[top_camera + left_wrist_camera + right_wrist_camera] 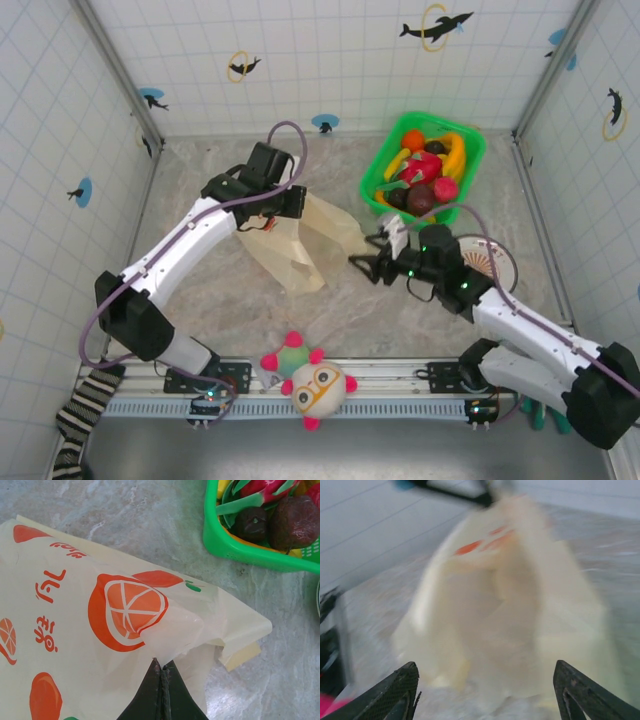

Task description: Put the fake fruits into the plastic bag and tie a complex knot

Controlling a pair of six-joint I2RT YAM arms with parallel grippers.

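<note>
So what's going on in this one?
The left claw is shut on a fold of the plastic bag and holds it up by that fold. The right claw is open and empty, pointed at the bag from the side. The fake fruits sit in the green basket. None looks bagged yet, and no knot is tied.

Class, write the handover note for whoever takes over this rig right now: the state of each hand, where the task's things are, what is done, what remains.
Left hand: shut, pinching a fold of the plastic bag and holding it up by that fold.
Right hand: open, empty, facing the bag.
Fake fruits: those in sight lie in the green basket.
Done: bag gripped by one hand.
Left: open the bag, load the fruits, then tie it off.
</note>
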